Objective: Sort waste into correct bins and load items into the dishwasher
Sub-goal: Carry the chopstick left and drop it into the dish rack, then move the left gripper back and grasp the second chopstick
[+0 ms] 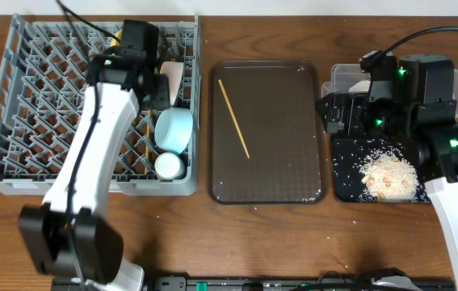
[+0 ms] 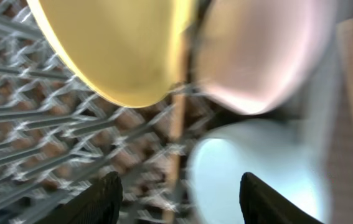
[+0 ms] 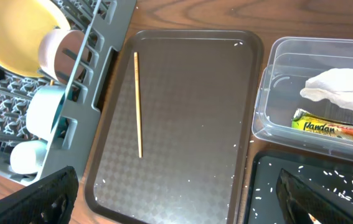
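Note:
The grey dish rack (image 1: 18, 121) holds the yellow plate (image 2: 114, 50), white bowl (image 2: 257, 56), light blue bowl (image 1: 174, 129), white cup (image 1: 169, 166) and one chopstick (image 2: 176, 124). My left gripper (image 2: 179, 180) is open and empty above them, over the rack's right side (image 1: 157, 90). A second chopstick (image 1: 233, 117) lies on the brown tray (image 1: 293, 170). My right gripper (image 3: 173, 177) is open and empty, hovering at the brown tray's right edge (image 1: 334, 113). The clear tub (image 3: 269, 81) holds the napkin (image 3: 341, 87) and wrapper (image 3: 325, 127). The black tray (image 1: 350, 182) holds rice (image 1: 388, 176).
A few rice grains are scattered on the brown tray (image 3: 188, 155) and on the wood table in front of it. The rack's wall (image 3: 95, 56) stands just left of the brown tray. The right arm covers part of the tub in the overhead view.

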You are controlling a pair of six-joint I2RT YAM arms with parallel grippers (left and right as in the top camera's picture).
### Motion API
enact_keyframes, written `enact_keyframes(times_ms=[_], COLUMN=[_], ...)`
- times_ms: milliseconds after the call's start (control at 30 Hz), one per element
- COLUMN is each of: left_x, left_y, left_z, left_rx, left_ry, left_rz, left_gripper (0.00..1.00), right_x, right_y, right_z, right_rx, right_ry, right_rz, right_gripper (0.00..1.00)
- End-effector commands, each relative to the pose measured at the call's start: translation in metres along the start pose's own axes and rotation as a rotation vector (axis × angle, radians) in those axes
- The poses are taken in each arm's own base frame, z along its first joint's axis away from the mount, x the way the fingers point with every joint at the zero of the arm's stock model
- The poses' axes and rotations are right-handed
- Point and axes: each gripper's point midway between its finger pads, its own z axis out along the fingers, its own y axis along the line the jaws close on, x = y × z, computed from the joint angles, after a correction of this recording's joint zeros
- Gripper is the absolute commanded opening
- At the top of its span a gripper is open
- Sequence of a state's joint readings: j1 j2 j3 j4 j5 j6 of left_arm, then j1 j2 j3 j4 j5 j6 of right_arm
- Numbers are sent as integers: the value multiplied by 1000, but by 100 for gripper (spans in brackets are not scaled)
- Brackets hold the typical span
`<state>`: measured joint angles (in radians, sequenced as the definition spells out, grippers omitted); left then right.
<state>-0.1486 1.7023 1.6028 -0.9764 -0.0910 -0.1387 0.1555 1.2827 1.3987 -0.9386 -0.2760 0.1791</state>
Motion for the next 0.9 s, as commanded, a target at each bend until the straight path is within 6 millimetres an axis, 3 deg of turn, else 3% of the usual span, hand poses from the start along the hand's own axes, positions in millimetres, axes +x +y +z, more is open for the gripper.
enact_keyframes(times_ms=[0, 233, 467, 733, 867], left_x=[-5, 16, 39, 65, 75], left_y=[-50, -101, -149, -189, -199], left_z=[-31, -10, 35, 85, 107], left_rx=[246, 214, 180, 164, 148], left_ry=[-22, 42, 117, 182, 203], left_rz=[-114, -135, -117, -102, -107], left_gripper=[61, 61, 61, 60, 54], right_x=[-2, -2, -2, -2, -2], right_y=[0, 0, 0, 0, 0], right_z=[-1, -1, -1, -1, -1], right_rx=[2, 2, 3, 3, 2], right_ry=[-6, -6, -6, -6, -6], right_rz=[9, 9, 9, 9, 9], right_gripper=[99, 99, 99, 99, 99])
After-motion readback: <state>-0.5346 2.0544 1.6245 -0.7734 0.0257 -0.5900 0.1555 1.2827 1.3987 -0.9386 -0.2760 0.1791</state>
